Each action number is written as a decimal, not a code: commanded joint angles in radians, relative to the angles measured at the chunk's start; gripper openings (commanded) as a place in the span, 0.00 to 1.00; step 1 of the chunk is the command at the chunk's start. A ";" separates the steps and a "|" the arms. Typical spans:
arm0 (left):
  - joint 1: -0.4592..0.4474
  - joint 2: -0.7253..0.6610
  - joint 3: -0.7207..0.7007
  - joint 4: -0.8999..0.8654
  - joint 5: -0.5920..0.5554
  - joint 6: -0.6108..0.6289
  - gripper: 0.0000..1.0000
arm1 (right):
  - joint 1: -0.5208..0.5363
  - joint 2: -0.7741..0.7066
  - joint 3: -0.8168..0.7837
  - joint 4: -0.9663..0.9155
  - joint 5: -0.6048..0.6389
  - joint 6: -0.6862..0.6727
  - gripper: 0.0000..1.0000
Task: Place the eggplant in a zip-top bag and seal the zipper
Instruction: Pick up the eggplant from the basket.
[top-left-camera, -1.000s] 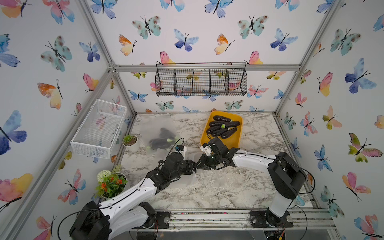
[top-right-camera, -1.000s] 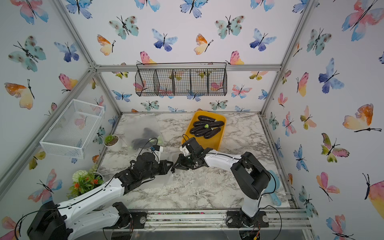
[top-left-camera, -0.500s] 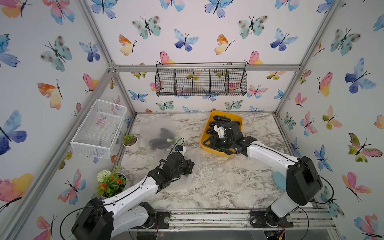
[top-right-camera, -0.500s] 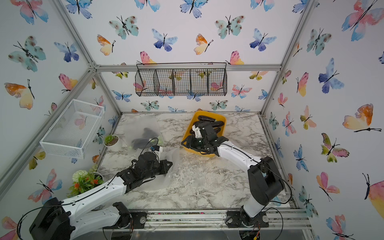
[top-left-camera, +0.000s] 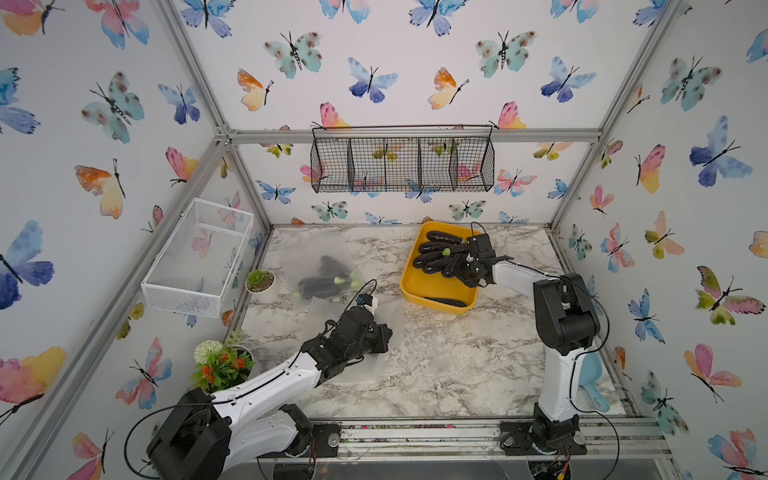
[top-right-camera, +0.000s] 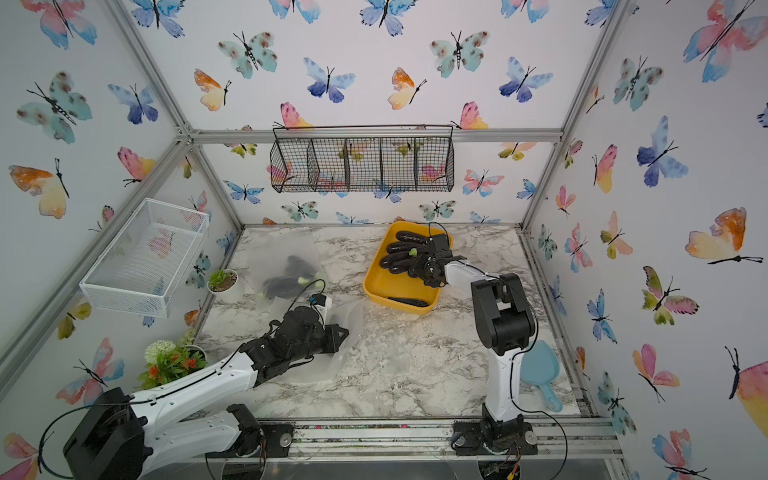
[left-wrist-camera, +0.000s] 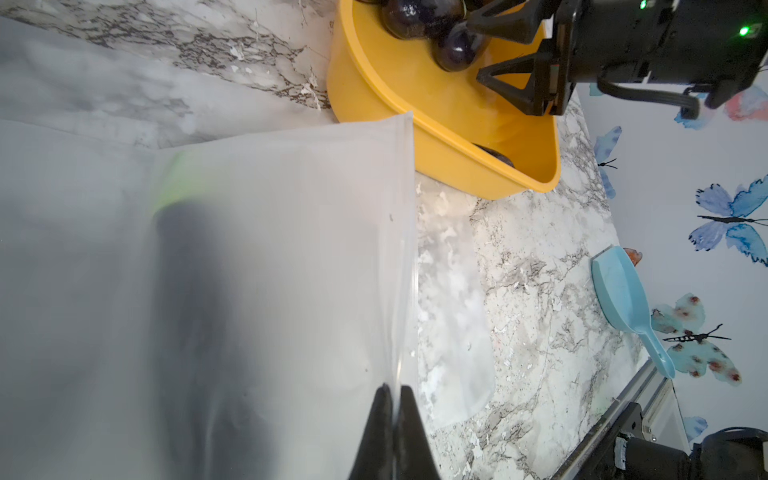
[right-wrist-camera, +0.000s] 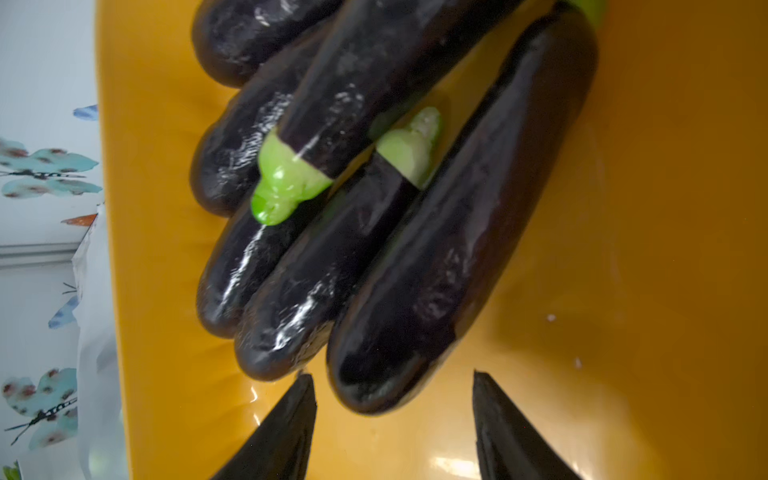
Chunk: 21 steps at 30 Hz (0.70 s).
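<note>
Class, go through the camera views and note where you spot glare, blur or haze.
Right wrist view: white glare streaks on the eggplants, a bright reflection on the yellow tub. Left wrist view: the frosted bag hazes its eggplant into a dark smear. Both top views: evenly lit marble table, sharp.

The right gripper (right-wrist-camera: 392, 376) has been drawn away from the mouth of the zip-top bag (left-wrist-camera: 270, 249), where it was held just beside the left gripper (left-wrist-camera: 395, 390) a second ago. It has been swung across the tabletop (top-left-camera: 436, 365) into the yellow tub (top-left-camera: 436, 291). Its jaws have been spread wider and are now set just short of the end of an eggplant (right-wrist-camera: 457, 249). The right arm's elbow has been carried toward the rear wall.
</note>
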 joint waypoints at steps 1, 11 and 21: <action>-0.005 -0.005 0.031 -0.022 -0.023 0.017 0.00 | -0.007 0.036 0.027 0.015 0.043 0.091 0.61; -0.002 0.007 0.048 -0.053 -0.066 0.040 0.00 | -0.005 -0.188 -0.097 0.027 -0.132 0.023 0.47; 0.005 0.083 0.063 0.000 -0.060 0.053 0.00 | 0.221 -0.487 -0.326 -0.192 -0.660 -0.440 0.38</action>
